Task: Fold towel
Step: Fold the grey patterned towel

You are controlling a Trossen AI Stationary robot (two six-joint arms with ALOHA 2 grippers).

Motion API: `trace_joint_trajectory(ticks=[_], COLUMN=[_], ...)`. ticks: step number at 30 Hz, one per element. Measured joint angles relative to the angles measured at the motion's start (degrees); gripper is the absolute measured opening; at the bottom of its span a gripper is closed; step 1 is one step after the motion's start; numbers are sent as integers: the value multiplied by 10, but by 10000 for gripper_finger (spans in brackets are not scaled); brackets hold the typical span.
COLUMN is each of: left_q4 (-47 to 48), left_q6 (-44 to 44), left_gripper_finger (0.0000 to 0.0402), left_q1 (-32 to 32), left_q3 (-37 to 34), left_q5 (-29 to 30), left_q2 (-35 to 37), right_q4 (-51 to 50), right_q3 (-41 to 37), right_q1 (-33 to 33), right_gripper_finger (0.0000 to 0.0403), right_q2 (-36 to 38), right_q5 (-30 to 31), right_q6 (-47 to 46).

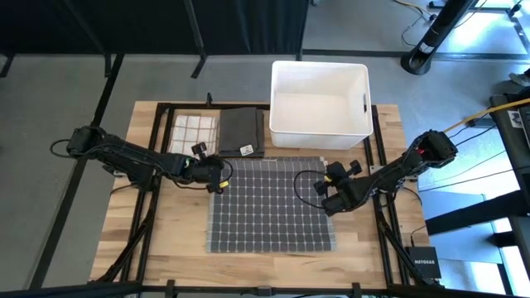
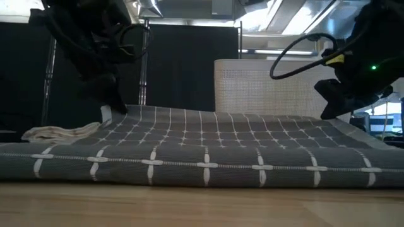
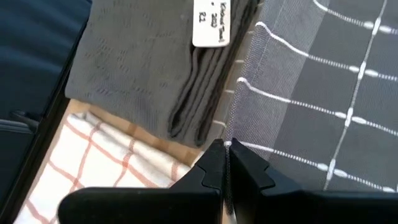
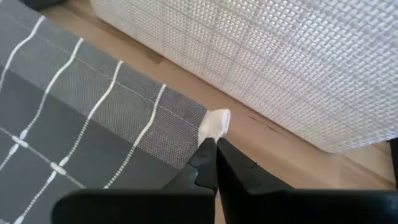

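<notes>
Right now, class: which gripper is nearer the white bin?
Right. The right gripper pinches the grey towel's corner just below the white bin; the left gripper grips the opposite corner, farther away.

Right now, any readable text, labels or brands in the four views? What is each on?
"NETGEAR": on the small black box on the table's right front corner, high view; small, so a likely reading.
White tag on the folded dark grey towel: print there, too blurred to read.
White tag at the spread grid towel corner: no print visible.
Nothing else readable.
</notes>
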State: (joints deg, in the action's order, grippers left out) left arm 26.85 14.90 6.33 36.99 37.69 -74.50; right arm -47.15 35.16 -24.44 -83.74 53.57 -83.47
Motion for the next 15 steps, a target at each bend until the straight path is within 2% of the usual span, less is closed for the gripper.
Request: trace_joint_trajectory(ticks=[4, 7, 10, 13, 15], left_q4=[-7, -7, 22, 75, 74], left_q6=[-12, -13, -2, 51, 81], left_gripper_finger=[28, 67, 109, 137, 148], left_q1=[-5, -5, -4, 6, 23], left_q3=[0, 0, 13, 41, 49], left_q5=[0, 0, 0, -24, -56], left_q2=[0, 0, 0, 4, 11], right_q4=[2, 0, -43, -102, -106], right_q3=[0, 1, 23, 60, 82], right_q1=[19, 25, 23, 23, 23], right_gripper_finger=[32, 67, 104, 131, 143], right_q2=[0, 0, 0, 0, 0], right_q5=[-23, -38, -56, -111, -151], right_q6=[15, 32, 52, 78, 108])
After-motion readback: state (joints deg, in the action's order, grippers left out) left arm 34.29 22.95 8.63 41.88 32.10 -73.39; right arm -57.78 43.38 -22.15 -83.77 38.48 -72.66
